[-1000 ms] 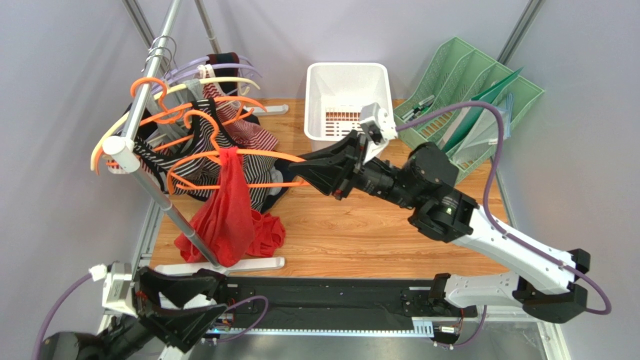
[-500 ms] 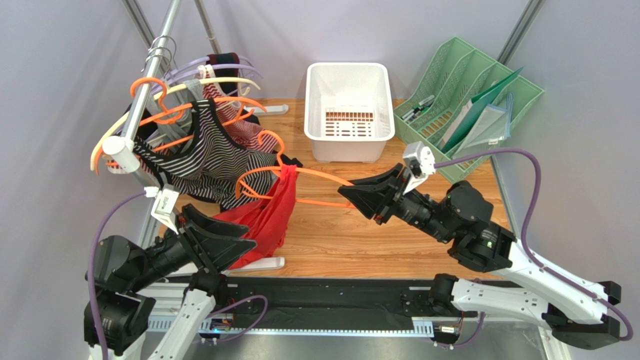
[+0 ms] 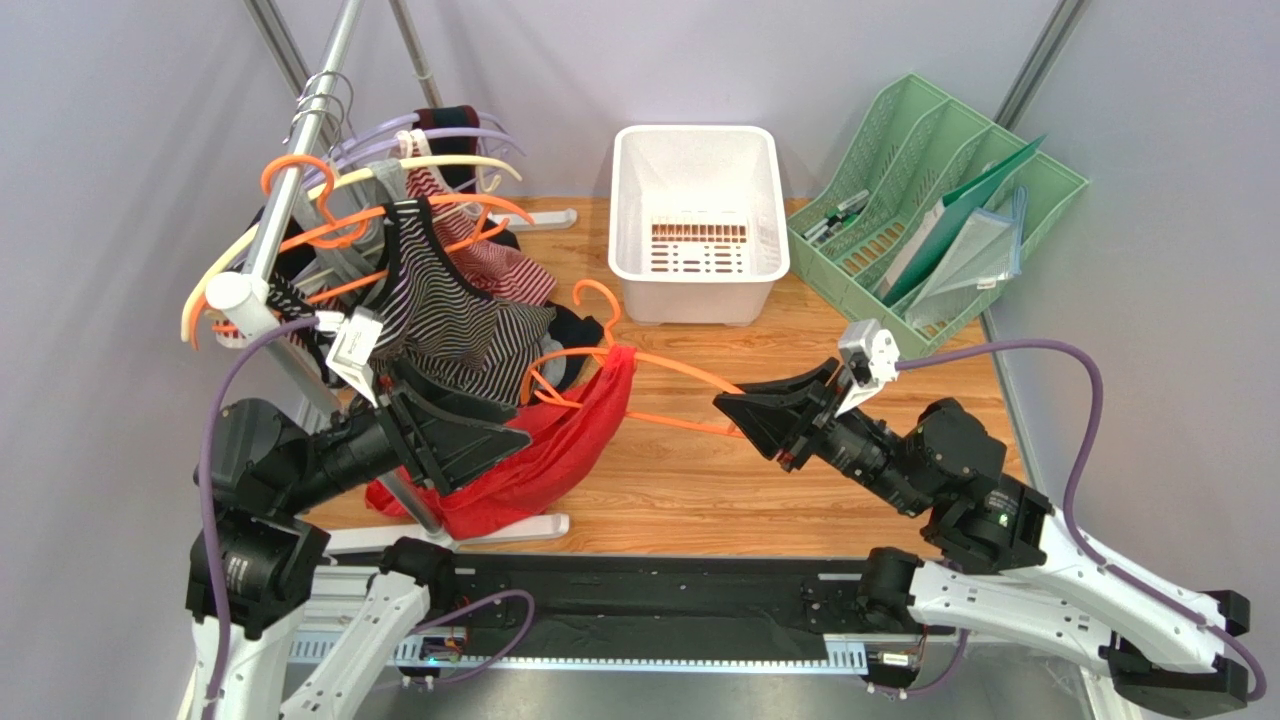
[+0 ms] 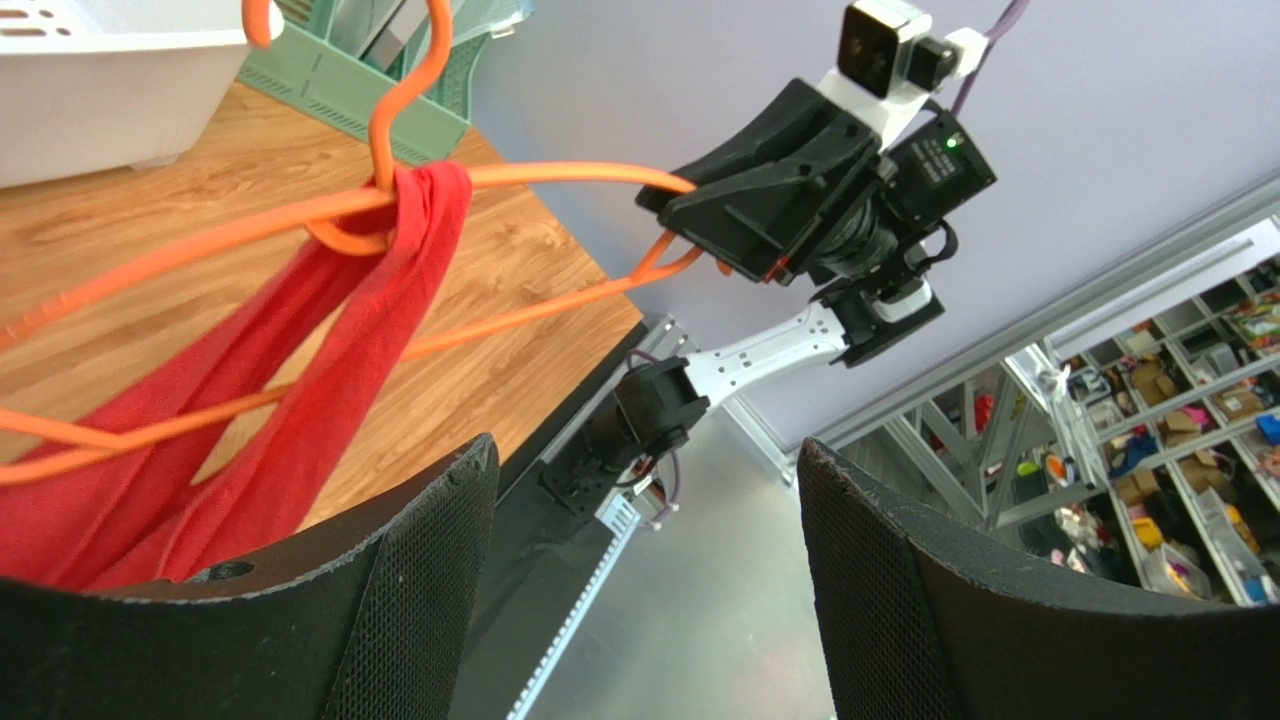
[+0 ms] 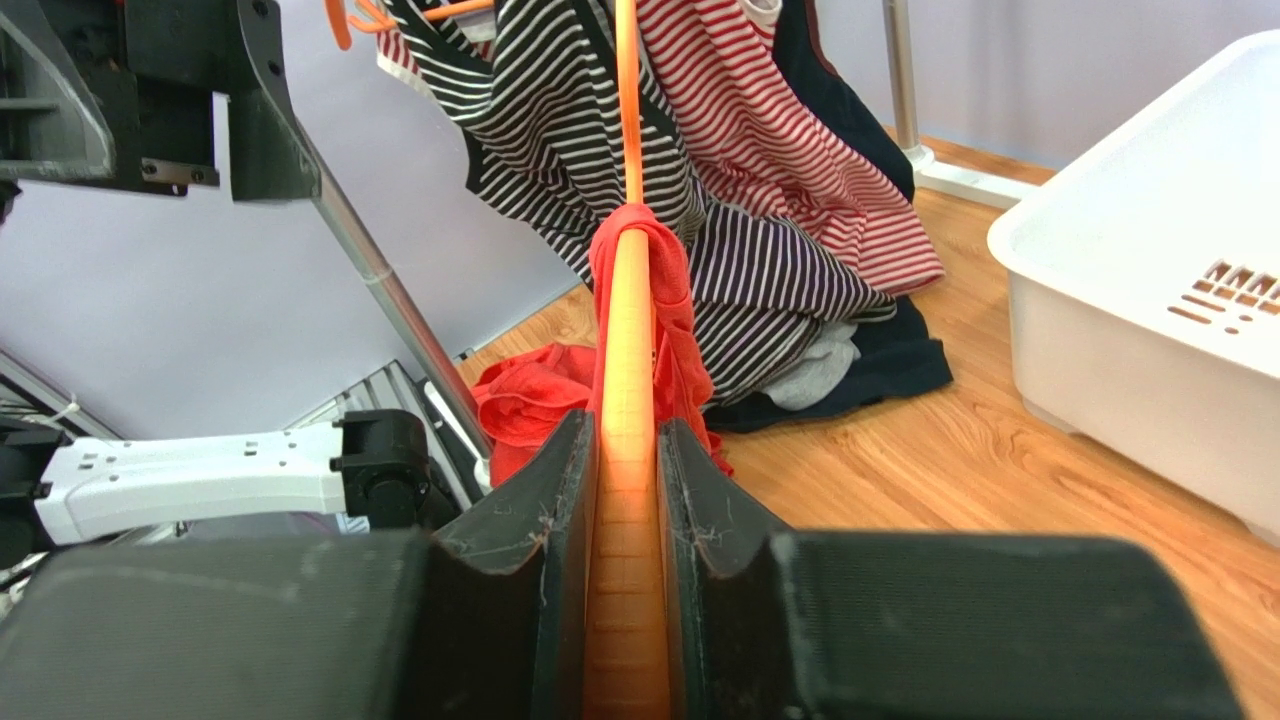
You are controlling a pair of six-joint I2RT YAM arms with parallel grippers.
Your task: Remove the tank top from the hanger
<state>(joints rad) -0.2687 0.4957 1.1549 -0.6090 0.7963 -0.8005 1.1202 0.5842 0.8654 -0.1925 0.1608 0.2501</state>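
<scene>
Clamping one arm of the orange hanger [image 3: 669, 371], the right gripper [image 3: 739, 416] holds it out over the table toward 9 o'clock, and in the wrist view both jaws press against the sides of the plastic. The red tank top [image 3: 579, 435] hangs bunched at the hanger's neck, just under the hook. It trails down toward 7 o'clock onto the wooden table [image 3: 781, 488], beside the foot of the clothes rack [image 3: 295, 165]. The left gripper [image 3: 511, 446] sits at 8 o'clock of the hanger, its jaws spread wide with nothing between them; its tips lie close against the red cloth, and whether they touch it I cannot tell. At 12 o'clock on the table stands a white basket [image 3: 631, 195], its slotted floor showing. At 2 o'clock a green file tray [image 3: 909, 120] holds pens [image 3: 834, 218] in the slot nearest the basket, a dark green folder [image 3: 962, 195] in the middle and a pale pouch [image 3: 962, 263] beside it. Striped tops [image 3: 451, 300] hang on the rack at 10 o'clock
</scene>
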